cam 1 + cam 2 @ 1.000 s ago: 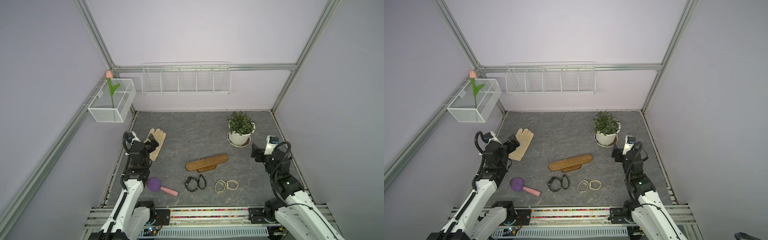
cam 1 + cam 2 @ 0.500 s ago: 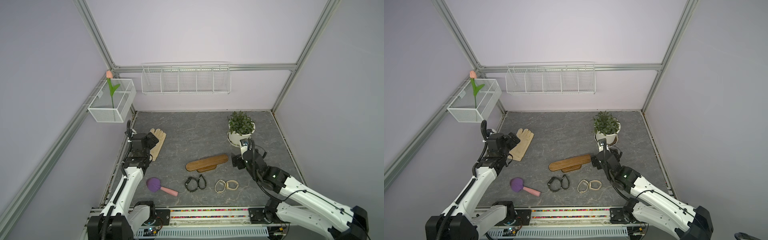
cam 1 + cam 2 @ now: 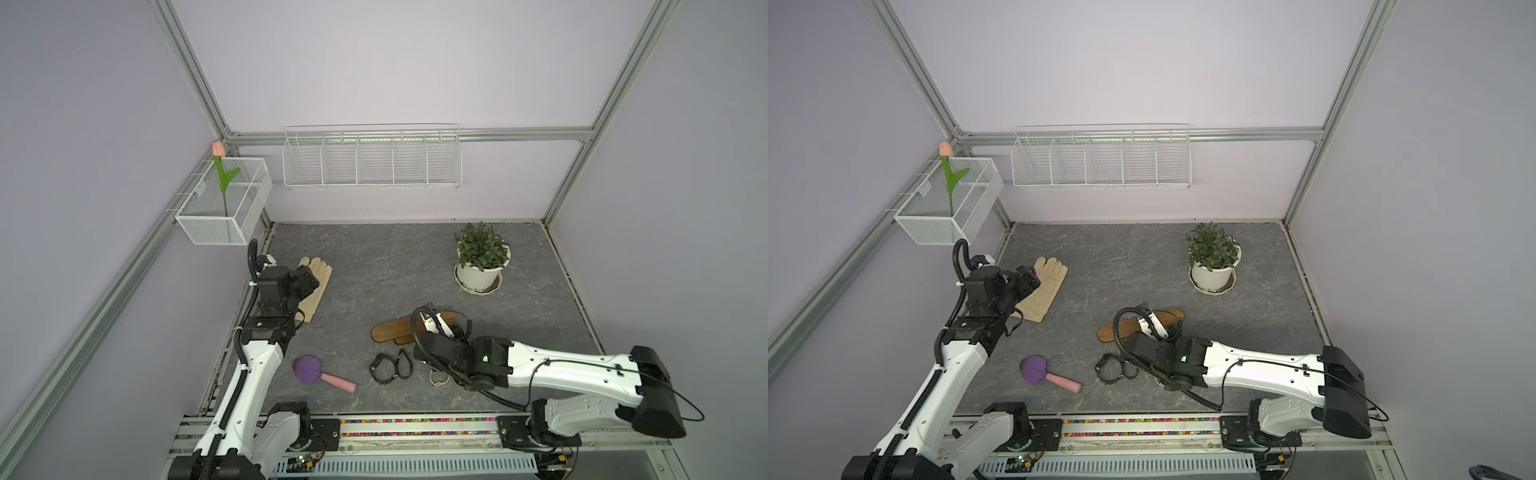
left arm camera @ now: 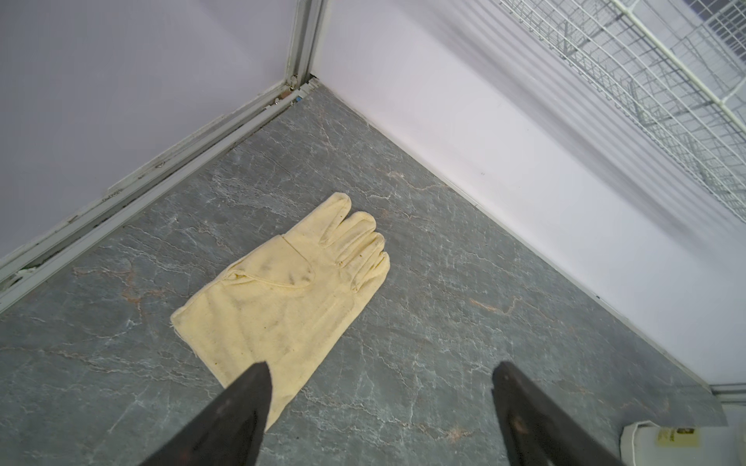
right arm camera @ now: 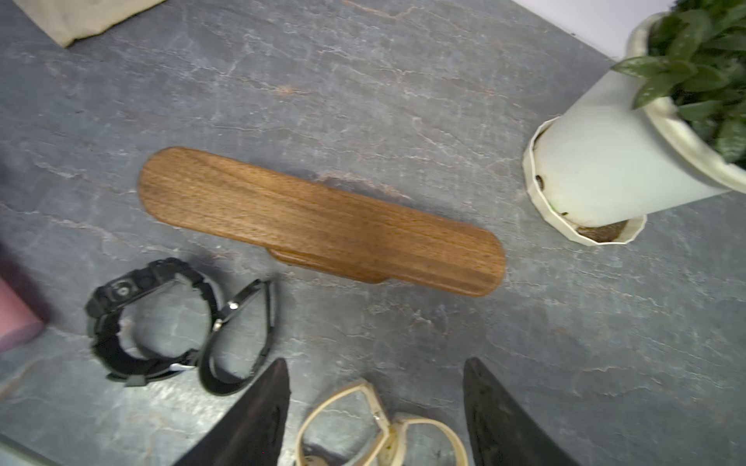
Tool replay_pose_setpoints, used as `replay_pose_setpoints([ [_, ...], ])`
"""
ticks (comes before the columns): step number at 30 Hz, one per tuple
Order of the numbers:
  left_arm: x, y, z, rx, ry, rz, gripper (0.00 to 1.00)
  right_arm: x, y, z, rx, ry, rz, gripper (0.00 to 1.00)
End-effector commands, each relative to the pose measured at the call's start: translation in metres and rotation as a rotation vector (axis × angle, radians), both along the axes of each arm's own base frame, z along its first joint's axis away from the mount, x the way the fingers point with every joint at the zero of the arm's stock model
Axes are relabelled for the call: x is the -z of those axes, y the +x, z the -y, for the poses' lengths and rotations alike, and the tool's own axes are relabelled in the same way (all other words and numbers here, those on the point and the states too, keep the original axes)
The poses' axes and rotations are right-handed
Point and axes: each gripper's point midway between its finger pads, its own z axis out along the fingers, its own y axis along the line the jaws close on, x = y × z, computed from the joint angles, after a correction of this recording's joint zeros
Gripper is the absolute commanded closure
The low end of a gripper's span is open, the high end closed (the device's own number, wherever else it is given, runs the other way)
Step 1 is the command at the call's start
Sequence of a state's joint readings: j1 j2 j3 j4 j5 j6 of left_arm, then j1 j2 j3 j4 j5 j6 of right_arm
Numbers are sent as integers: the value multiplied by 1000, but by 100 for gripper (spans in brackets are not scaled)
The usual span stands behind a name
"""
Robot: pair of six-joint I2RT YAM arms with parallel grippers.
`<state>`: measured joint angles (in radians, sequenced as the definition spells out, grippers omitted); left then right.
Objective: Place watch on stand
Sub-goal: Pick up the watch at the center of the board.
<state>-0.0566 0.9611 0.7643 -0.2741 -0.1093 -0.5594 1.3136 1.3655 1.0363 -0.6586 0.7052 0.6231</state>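
Note:
The wooden stand point(image 3: 392, 331) point(image 5: 319, 220) lies flat mid-floor, nothing on it. Just in front of it lie two watches: a black one point(image 3: 390, 368) point(image 5: 151, 322) and a cream-strapped one point(image 5: 377, 423), which my right arm point(image 3: 461, 353) mostly hides in both top views. My right gripper point(image 5: 375, 363) hangs open above the cream watch, one finger on each side, touching nothing. Far to the left, my left gripper point(image 4: 381, 365) point(image 3: 308, 280) stands open and empty over bare floor beside a glove.
A cream glove point(image 3: 316, 286) point(image 4: 282, 290) lies at the left. A potted plant point(image 3: 481, 268) stands at the back right of the stand. A purple-headed, pink-handled item point(image 3: 316, 372) lies front left. Wire baskets point(image 3: 372, 160) hang on the walls.
My right arm swung in from the right edge to above the cream watch, jaws slightly narrower. My left arm kept its gripper almost in place beside the glove.

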Motion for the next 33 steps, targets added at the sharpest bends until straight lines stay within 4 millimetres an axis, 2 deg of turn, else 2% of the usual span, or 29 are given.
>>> replay_pose_setpoints([
  [1,-12,-3,8,45,-17,47,15,10,-15,-26,-16,66,-114,32],
  [8,-5,-4,9,50,-21,25,17,24,-36,-79,-149,113,-276,46],
  [14,-5,-3,10,52,-29,26,17,31,-51,-107,-253,83,-371,47],
  [18,-4,-4,10,50,-27,24,17,40,-62,-125,-317,46,-461,44],
  [26,-5,-6,10,53,-23,28,17,78,-83,-140,-344,-44,-642,38],
  [33,-5,-6,10,53,-21,36,17,94,-79,-138,-307,-80,-658,39],
])
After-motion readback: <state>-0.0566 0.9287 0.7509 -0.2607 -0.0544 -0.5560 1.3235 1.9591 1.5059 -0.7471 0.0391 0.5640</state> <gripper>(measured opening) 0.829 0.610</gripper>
